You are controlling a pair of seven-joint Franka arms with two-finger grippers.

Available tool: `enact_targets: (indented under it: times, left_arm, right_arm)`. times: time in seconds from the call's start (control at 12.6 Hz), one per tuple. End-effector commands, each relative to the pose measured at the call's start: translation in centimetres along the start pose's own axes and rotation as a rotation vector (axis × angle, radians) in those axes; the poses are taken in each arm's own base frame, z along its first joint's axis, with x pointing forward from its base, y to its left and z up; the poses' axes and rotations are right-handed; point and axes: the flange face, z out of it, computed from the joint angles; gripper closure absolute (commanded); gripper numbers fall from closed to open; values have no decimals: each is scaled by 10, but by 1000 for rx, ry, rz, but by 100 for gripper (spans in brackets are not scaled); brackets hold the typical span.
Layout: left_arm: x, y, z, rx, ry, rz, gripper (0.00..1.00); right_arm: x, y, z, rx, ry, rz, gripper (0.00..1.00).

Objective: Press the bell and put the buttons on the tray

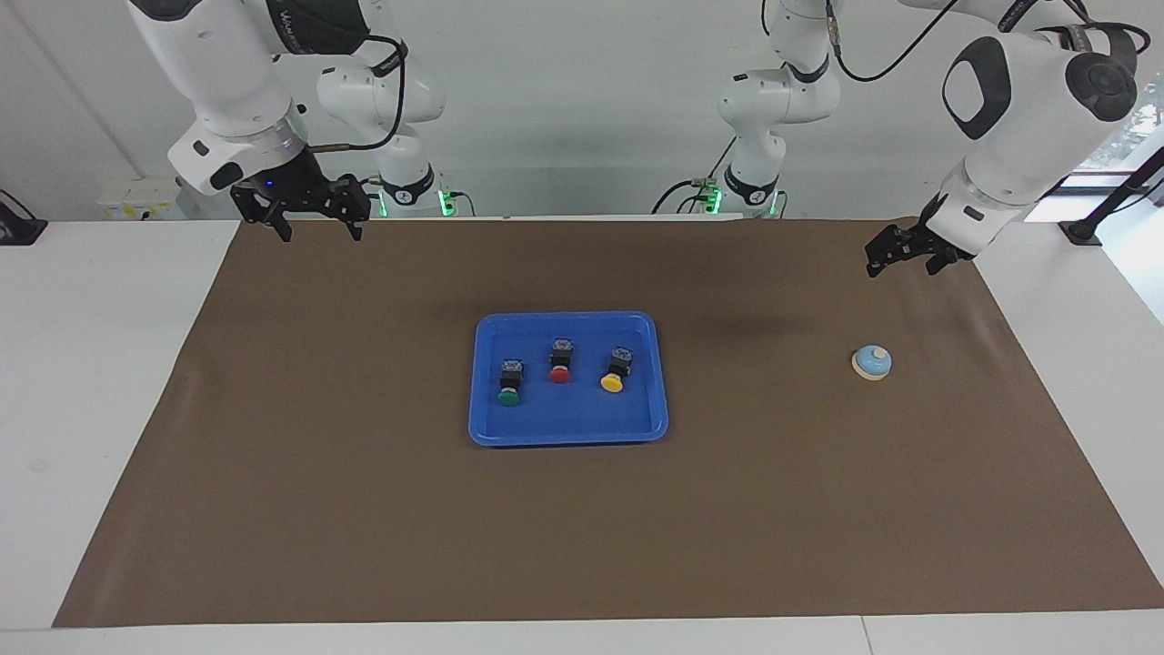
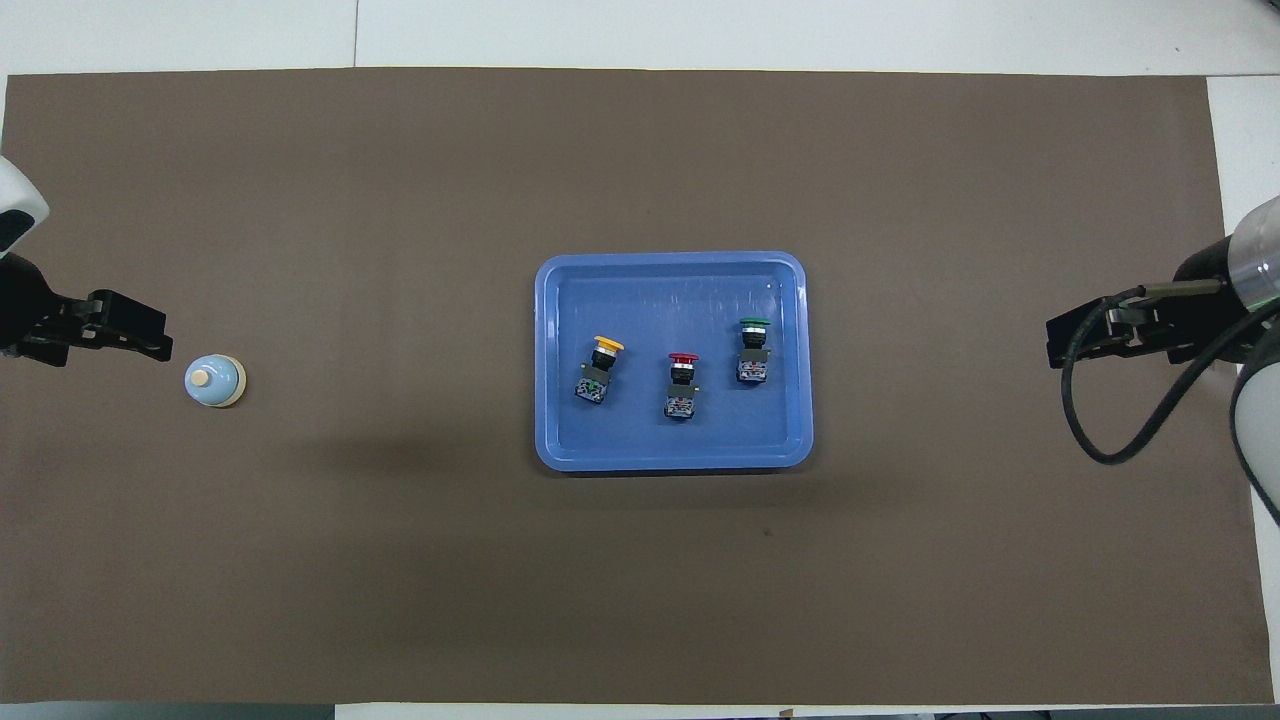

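Observation:
The blue tray (image 1: 568, 420) (image 2: 672, 285) lies in the middle of the brown mat. In it lie three buttons side by side: green (image 1: 509, 383) (image 2: 753, 350), red (image 1: 560, 362) (image 2: 682, 384) and yellow (image 1: 616, 371) (image 2: 600, 368). The light-blue bell (image 1: 871, 362) (image 2: 214, 381) stands alone toward the left arm's end of the table. My left gripper (image 1: 900, 267) (image 2: 150, 340) hangs open and empty above the mat, apart from the bell. My right gripper (image 1: 321, 234) (image 2: 1058, 345) waits open and empty over the mat's other end.
The brown mat (image 1: 364, 509) covers most of the white table (image 1: 91, 364). Both arm bases (image 1: 582, 191) stand at the table's edge nearest the robots. A black cable (image 2: 1110, 440) loops from the right wrist.

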Motion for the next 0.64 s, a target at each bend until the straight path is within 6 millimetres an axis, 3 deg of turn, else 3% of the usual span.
enact_targets:
  times: [0.0,0.56]
  left_arm:
    - [-6,2,-14,8,28,-7,0]
    - [-5,7,-15,3,37,-2,0]
  right_arm:
    - [-4,4,-1,-4,4,-14,0]
    - [-4,4,0,-4,2,-14,0]
